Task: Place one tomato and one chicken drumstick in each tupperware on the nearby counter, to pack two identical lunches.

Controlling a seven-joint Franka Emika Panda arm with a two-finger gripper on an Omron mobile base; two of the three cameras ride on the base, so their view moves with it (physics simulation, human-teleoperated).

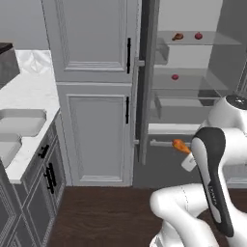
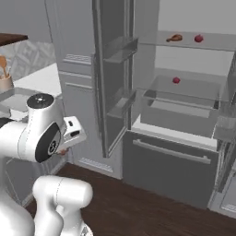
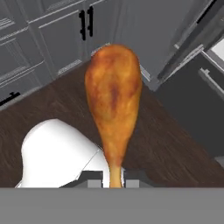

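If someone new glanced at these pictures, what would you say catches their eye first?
Most striking is the golden-brown chicken drumstick in the hand view, its thin bone end clamped by the gripper above the dark wooden floor. Next comes the open fridge, where a second drumstick and a tomato sit on the top glass shelf and another tomato one shelf below.

No text, label, brand, number or sign can be read in these pictures — not on the cabinet doors, not inside the open fridge, not on the robot arm.
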